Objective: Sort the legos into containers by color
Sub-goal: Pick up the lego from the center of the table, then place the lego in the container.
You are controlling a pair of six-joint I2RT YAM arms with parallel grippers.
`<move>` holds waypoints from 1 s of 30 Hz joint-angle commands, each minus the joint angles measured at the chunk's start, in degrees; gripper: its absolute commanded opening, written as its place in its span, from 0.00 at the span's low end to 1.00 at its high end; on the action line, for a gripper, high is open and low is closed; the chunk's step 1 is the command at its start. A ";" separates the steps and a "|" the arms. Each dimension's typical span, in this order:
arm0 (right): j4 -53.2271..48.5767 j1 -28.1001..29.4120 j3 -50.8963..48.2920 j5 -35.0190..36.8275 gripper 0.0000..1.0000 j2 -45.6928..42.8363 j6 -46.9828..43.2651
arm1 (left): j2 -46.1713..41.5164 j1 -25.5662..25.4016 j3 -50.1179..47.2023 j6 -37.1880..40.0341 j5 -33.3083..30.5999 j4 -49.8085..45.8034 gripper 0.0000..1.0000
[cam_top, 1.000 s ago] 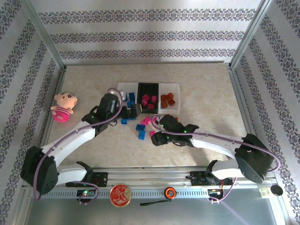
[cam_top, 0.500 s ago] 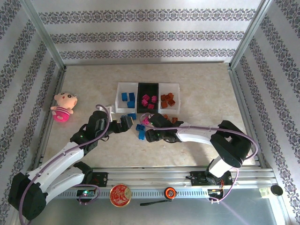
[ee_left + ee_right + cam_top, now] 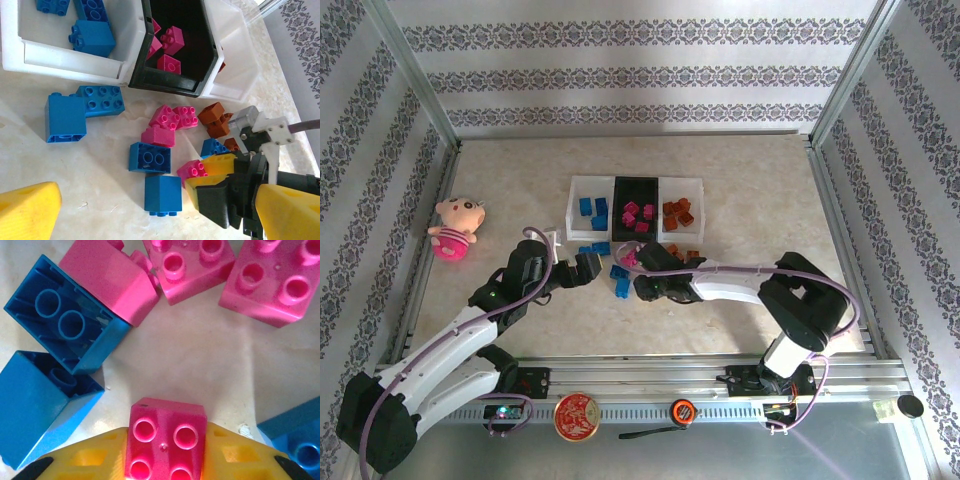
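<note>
One held: small magenta studded plastic brick [image 3: 167, 440], likely light, rigid, slick-sided.
Right jaws: I clamp its flat opposite sides.
Left jaws: mine stand wide, empty.

The beige, marbled table [image 3: 750, 180] carries a row of three trays near its middle: the left white tray [image 3: 590, 181], the black tray [image 3: 635, 181] pressed against it, and the right white tray [image 3: 682, 182] on the far side. Just in front of them loose legos lie scattered on the bare top: blue bricks [image 3: 65, 119], pink bricks [image 3: 165, 117] and orange bricks [image 3: 215, 119], several touching. Well off to the left, near the table's edge, lies a pink plush doll [image 3: 455, 228].
</note>
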 commanded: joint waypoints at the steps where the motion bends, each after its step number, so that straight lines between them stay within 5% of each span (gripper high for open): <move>1: 0.00 -0.67 -2.32 0.76 0.29 -6.32 -1.15 | -1.22 -0.06 -1.04 -0.12 -1.55 -1.75 1.00; 9: -1.85 -3.01 2.03 -2.92 0.25 -16.77 -5.65 | -1.24 -0.05 -1.70 0.38 -1.46 -1.91 1.00; 24: -7.00 -11.86 30.43 3.40 0.25 10.24 -10.89 | -0.83 -0.08 -1.39 2.01 1.09 -4.27 1.00; 28: -8.93 -12.23 36.03 5.25 0.31 15.73 -11.08 | 0.73 -0.10 -0.38 3.44 2.76 -6.11 0.98; 30: -9.65 -12.26 38.07 5.63 0.42 17.53 -11.14 | 0.82 -0.30 -0.31 3.50 3.23 -6.38 0.98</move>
